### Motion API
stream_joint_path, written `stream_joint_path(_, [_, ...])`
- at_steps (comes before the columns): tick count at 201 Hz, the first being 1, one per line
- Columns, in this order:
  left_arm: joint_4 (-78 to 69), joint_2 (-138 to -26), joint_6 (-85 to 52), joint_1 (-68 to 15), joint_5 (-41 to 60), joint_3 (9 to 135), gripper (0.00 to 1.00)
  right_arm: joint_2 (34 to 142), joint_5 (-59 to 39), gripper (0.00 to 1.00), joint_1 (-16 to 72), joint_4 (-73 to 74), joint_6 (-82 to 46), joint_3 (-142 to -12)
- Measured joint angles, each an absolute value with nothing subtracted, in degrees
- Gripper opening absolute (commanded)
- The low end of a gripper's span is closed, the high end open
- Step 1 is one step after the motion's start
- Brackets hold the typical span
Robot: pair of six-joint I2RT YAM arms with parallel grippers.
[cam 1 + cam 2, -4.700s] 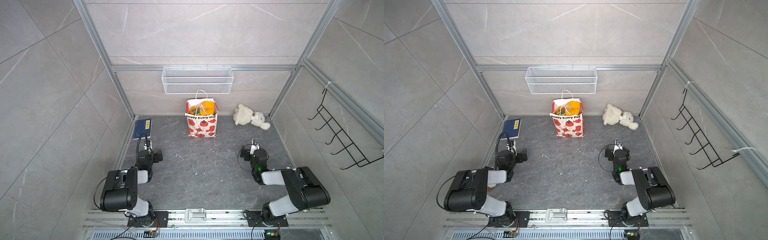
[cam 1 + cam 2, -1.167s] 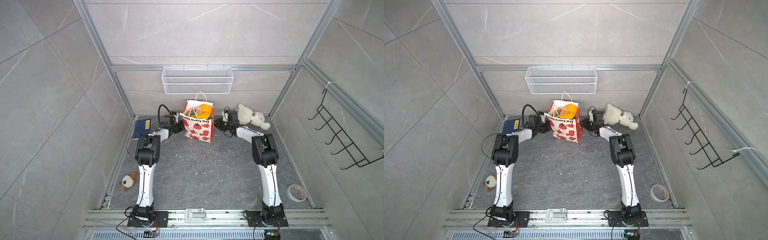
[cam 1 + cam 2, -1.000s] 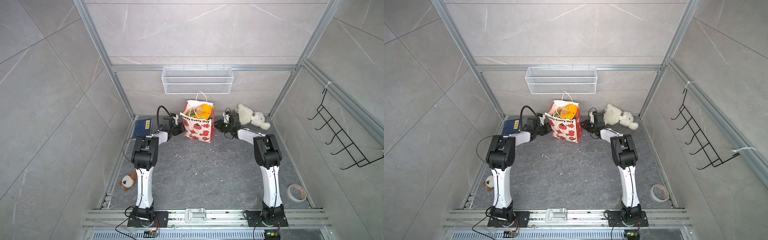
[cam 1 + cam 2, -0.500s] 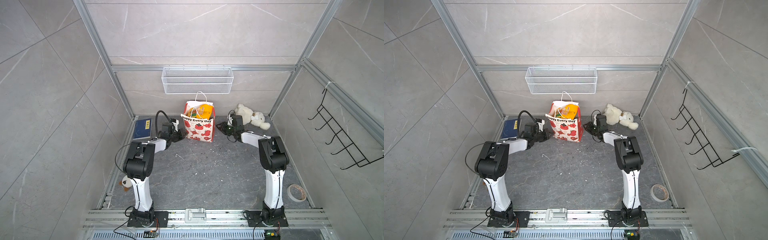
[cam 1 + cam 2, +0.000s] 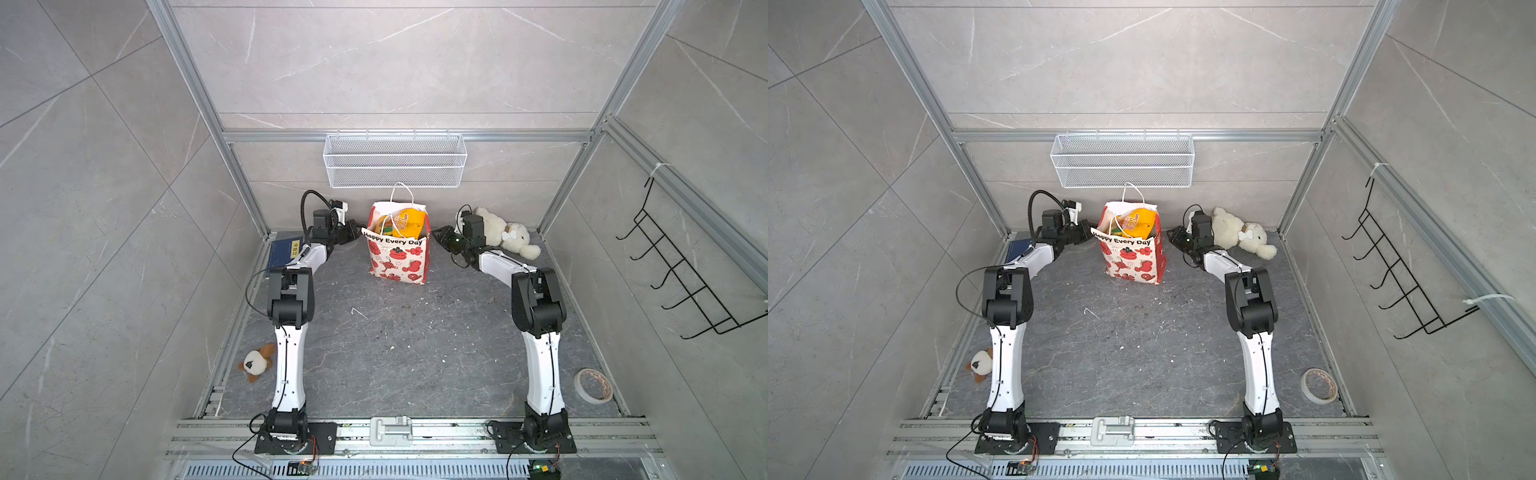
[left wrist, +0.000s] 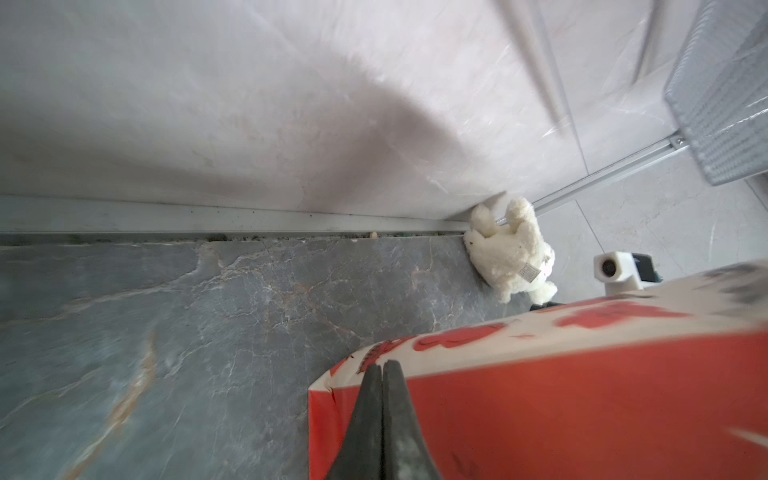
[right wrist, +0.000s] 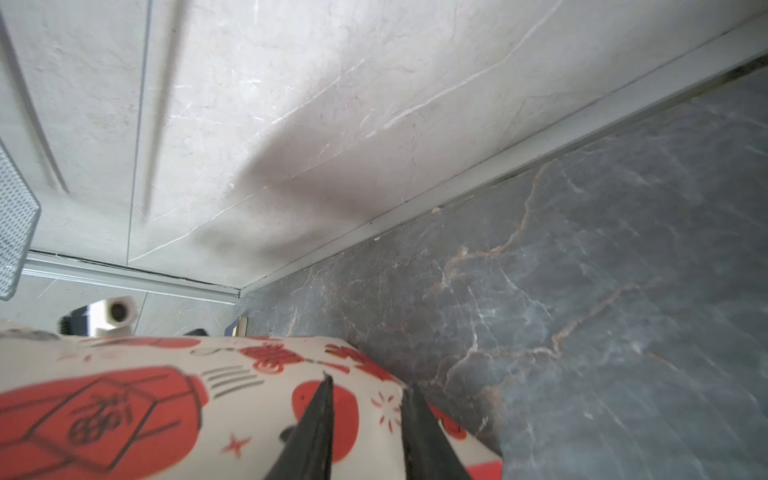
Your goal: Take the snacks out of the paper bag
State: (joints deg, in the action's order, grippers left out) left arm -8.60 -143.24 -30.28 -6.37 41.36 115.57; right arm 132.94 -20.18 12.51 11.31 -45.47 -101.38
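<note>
The left gripper (image 5: 352, 235), jaws pressed shut on nothing, sits just beside the upright paper bag (image 5: 395, 259) by the back wall (image 5: 395, 83), yellow-orange snacks (image 5: 405, 222) showing in its open top, as the right gripper (image 5: 439, 238) flanks its right side, jaws partly open, grasping nothing visible.

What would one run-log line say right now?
paper bag: upright, snacks inside | left gripper: shut, beside bag | right gripper: open, beside bag

Against the matt black jaws of the left gripper (image 6: 382, 365), the paper bag (image 6: 582, 415) shows smooth, faintly glossy red paper. Beyond the jaw tips, a fluffy white plush toy (image 6: 511, 257) lies on the matt, veined, stone-look floor (image 6: 166, 311).
</note>
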Motion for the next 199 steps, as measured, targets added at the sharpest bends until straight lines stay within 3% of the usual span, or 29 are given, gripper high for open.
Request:
stream_joint_path(105, [-7.2,-161.6,-35.0,-10.1,47.2,137.4,0.0,149.0,-23.9,0.32,12.9,1.9,-45.4,-125.8])
stream_joint_path(166, [-7.3,-161.7,-34.4,-10.3,48.6,137.0,0.0,166.0,-29.3,0.32,13.3,-9.0,-45.2,-156.9])
stream_joint_path(199, [-10.6,-158.3,-32.2,-10.3,48.6,127.2,0.0,167.2,-31.6,0.32,13.7,-10.9,-44.8,-158.8])
